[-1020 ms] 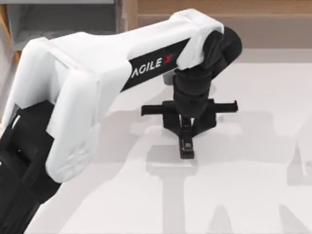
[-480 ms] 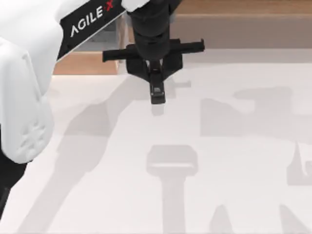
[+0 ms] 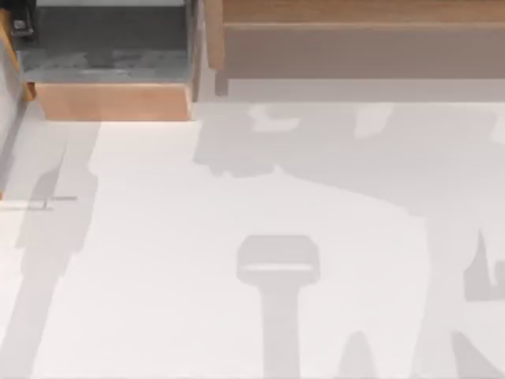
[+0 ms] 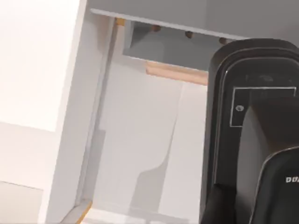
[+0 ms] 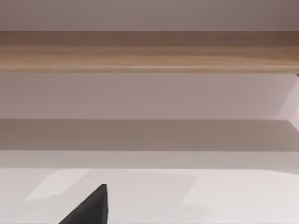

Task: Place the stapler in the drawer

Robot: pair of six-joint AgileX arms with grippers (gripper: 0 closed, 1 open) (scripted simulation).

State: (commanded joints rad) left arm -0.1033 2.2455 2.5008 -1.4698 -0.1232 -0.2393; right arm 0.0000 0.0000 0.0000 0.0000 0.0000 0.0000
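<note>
1. Top view: The drawer (image 3: 110, 101) stands open at the table's (image 3: 237, 189) far left, grey floor showing behind its tan front panel. A small dark shape (image 3: 19, 24) sits at its far left corner; I cannot tell what it is. A long brown ledge (image 3: 355, 12) runs along the far right.
2. Left wrist view: The glossy black stapler (image 4: 252, 93) looms close to the camera, with the drawer farther off beyond it. I cannot tell whether my left gripper is clamped on it or apart, nor whether it is inside the drawer.
3. Right wrist view: A black tip of my right gripper (image 5: 91, 207) hangs over the table, facing the ledge. I cannot tell its state.
</note>
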